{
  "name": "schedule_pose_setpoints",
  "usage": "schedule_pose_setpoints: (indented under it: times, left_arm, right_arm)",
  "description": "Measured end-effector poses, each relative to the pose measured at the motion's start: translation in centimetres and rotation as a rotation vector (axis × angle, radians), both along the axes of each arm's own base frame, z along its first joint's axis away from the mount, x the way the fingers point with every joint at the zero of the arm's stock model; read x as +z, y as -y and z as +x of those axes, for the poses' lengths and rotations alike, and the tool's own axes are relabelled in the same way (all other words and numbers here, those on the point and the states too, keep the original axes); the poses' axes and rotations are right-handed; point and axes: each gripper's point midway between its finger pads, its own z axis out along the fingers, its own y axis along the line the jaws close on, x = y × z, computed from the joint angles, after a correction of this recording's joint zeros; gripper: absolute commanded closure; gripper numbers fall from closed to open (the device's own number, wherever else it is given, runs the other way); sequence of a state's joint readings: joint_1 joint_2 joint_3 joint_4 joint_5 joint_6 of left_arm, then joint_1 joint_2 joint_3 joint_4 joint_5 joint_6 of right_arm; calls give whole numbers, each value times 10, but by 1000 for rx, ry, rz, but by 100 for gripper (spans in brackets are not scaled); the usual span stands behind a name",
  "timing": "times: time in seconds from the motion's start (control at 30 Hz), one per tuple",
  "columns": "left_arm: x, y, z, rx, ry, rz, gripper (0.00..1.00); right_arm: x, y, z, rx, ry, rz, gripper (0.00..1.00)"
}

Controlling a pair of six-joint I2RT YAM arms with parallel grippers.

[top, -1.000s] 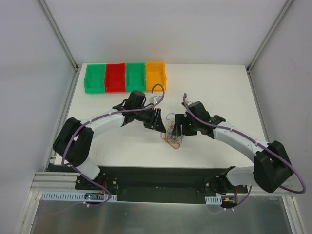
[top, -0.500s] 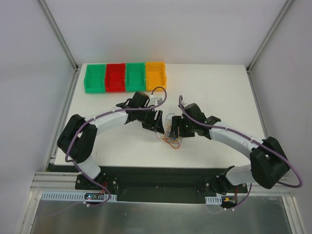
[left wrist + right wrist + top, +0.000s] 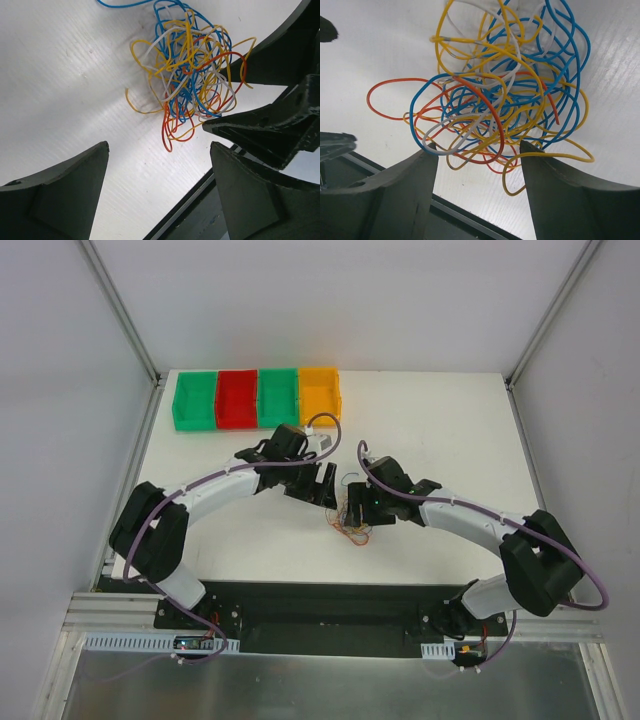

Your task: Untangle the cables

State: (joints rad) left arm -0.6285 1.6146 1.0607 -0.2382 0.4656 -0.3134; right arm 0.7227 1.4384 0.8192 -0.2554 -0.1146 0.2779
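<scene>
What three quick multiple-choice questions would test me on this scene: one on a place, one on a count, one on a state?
1. Where does the cable tangle lie?
A) between the left tool and the right tool
B) inside a bin
C) under an arm base

2. How many bins stand in the row?
A) two
B) four
C) six

3. How is the left tool?
A) open, empty
B) shut on a cable
C) out of view

Answers: 1 A, both wrist views face the tangle. 2 B, green, red, green, orange. 3 A, its fingers stand apart with nothing between them.
</scene>
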Motion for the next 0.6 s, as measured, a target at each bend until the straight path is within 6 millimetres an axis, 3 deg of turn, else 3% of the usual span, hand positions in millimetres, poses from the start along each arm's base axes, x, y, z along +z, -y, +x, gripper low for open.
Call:
schedule_pose_setpoints:
  times: [0.17, 0.37, 0.47, 0.6]
  left_arm:
    - [6, -1, 3, 1, 30, -3, 44]
    - [-27, 7, -5, -21, -110, 12, 97]
    - [-37, 5, -8, -21, -133, 37, 100]
    - [-24, 2, -2, -15, -15, 74, 100]
  right_arm:
    - [0, 0, 2, -7, 8, -1, 31]
    - [0, 1, 5, -31, 25, -19, 32]
    - [-3, 3, 13, -98, 45, -82, 34]
    - [-9, 4, 31, -240, 115, -239, 45]
